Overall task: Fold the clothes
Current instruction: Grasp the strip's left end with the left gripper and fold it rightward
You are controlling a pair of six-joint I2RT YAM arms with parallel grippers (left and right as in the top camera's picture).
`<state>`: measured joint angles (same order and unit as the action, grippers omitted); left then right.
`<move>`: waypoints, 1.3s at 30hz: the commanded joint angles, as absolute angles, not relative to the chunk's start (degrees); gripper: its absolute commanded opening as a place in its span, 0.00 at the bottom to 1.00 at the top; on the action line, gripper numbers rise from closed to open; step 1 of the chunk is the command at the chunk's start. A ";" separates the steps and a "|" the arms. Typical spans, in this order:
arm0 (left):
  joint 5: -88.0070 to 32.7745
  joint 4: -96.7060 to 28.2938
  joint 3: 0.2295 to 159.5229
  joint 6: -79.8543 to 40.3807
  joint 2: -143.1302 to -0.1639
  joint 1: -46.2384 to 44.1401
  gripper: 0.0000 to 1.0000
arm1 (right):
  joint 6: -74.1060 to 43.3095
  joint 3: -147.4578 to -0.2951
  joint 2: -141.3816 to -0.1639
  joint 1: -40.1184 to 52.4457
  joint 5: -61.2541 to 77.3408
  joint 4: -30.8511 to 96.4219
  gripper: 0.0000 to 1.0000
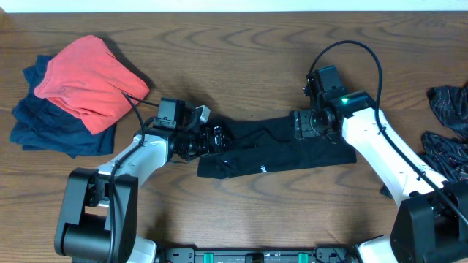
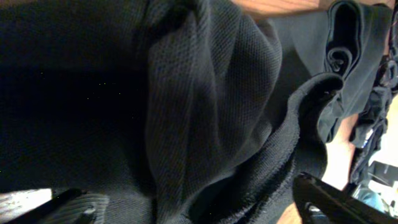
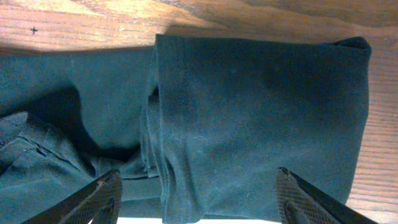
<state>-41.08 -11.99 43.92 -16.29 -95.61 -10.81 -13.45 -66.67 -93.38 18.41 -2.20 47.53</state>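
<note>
**A:** What does the overhead view show?

**B:** A black garment (image 1: 278, 150) lies as a long strip mid-counter (image 1: 241, 66). The left hand (image 1: 213, 139) is at its left end and the right hand (image 1: 303, 126) is over its right end. A red garment (image 1: 88, 77) sits on a navy pile (image 1: 44, 128) far left, and patterned clothes (image 1: 447, 109) lie at the right edge.

**A:** And the left wrist view?

**B:** Bunched black knit fills the frame. Only one of the fingers (image 2: 329, 199) shows clearly, so I cannot tell whether that hand has a grip.

**A:** The right wrist view?

**B:** The fingers (image 3: 102, 196) are spread wide above a doubled-over end and hold nothing.

**A:** How will the cloth handle?

**B:** It looks soft, light and limp, so it will likely sag and crease. I would pinch it at the outer corners or along the folded edge.
</note>
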 commanded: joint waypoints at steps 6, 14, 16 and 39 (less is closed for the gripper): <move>-34.54 -13.61 42.22 -18.37 -98.26 -10.26 0.98 | -13.69 -66.96 -93.73 18.02 -2.79 47.59 0.76; -30.17 -12.62 42.22 -18.76 -99.04 -14.31 0.98 | -13.72 -66.96 -93.71 18.06 -2.79 47.70 0.76; -30.11 -11.68 42.22 -18.76 -99.50 -16.08 0.98 | -13.74 -66.96 -93.71 18.06 -2.76 47.68 0.76; -21.08 -22.15 45.56 -16.99 -94.67 -7.33 0.06 | -13.69 -66.96 -93.71 16.25 -6.31 48.40 0.77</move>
<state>-30.30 -18.33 45.01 -20.23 -96.44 -12.12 -13.43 -66.70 -93.38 17.80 -3.62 48.36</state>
